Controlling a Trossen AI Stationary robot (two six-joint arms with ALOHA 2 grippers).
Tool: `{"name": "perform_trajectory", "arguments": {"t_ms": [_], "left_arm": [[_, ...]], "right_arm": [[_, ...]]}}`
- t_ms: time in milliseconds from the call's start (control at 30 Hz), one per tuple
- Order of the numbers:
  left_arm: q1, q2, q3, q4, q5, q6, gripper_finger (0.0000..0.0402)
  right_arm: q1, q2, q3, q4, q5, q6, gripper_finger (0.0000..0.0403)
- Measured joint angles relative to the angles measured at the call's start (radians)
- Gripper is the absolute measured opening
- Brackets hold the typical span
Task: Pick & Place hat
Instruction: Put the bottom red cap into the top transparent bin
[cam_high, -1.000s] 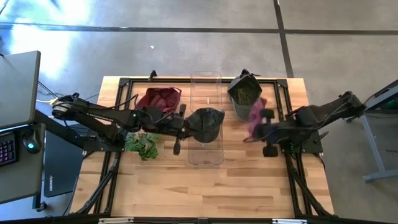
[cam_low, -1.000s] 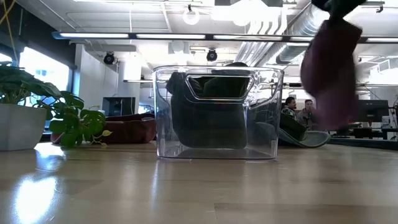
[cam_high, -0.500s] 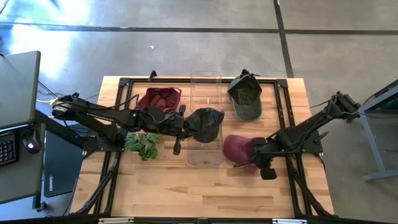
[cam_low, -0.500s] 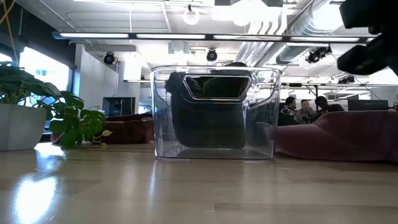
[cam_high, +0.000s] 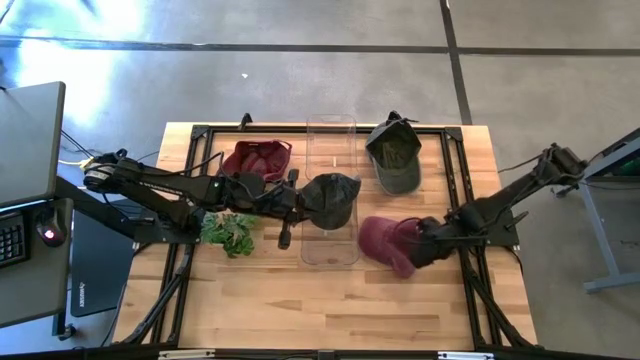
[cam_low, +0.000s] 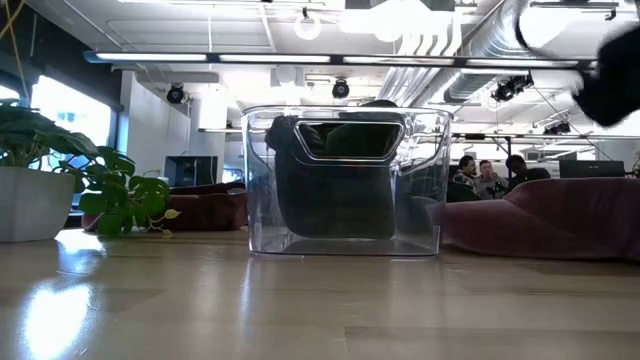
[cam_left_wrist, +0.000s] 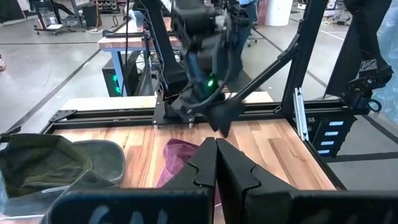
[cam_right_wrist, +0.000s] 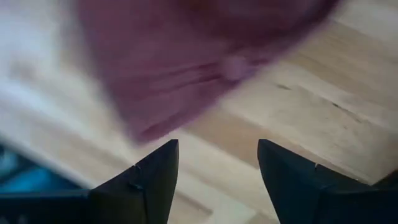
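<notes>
Hat (cam_high: 383, 241) maroon, crumpled on table | right gripper (cam_right_wrist: 217, 180) spread, empty | left gripper (cam_left_wrist: 216, 163) closed

No legible text, labels, brands or nos. in any view; nothing readable on hats.

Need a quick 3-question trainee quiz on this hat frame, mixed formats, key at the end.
1. True or false: the right gripper is shut on the maroon hat.
2. Multiple choice: where is the dark hat?
A. on the bare table beside the plant
B. in the clear bin
C. on top of the olive hat
3. Fill in: the potted plant sits on the ____ arm's side of the table.

Key
1. False: in the right wrist view its fingers are spread, with the hat on the wood beyond them.
2. B
3. left
</notes>
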Motion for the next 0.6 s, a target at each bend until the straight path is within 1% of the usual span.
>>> {"name": "perform_trajectory", "arguments": {"t_ms": [100,133,200,267,367,533,600], "left_arm": [[0.000,0.000,0.000,-0.010,0.000,0.000,0.0001],[0.000,0.000,0.000,-0.014,0.000,0.000,0.0001],[0.000,0.000,0.000,-0.024,0.000,0.000,0.0001],[0.000,0.000,-0.001,-0.024,0.001,0.000,0.0001],[0.000,0.000,-0.001,-0.024,0.001,0.000,0.0001],[0.000,0.000,-0.001,-0.023,0.001,-0.001,0.0001],[0.000,0.000,-0.001,-0.023,0.001,-0.001,0.0001]], "right_arm": [[0.008,-0.031,-0.112,0.154,0.071,0.153,0.0214],[0.009,-0.035,-0.144,0.216,0.101,0.188,0.0212],[0.001,-0.032,-0.196,0.309,0.123,0.236,0.0207],[-0.007,-0.015,-0.231,0.319,0.113,0.269,0.0199],[-0.016,0.004,-0.249,0.329,0.109,0.277,0.0185],[-0.037,0.010,-0.251,0.319,0.148,0.254,0.0157],[-0.043,0.010,-0.252,0.321,0.178,0.236,0.0143]]}}
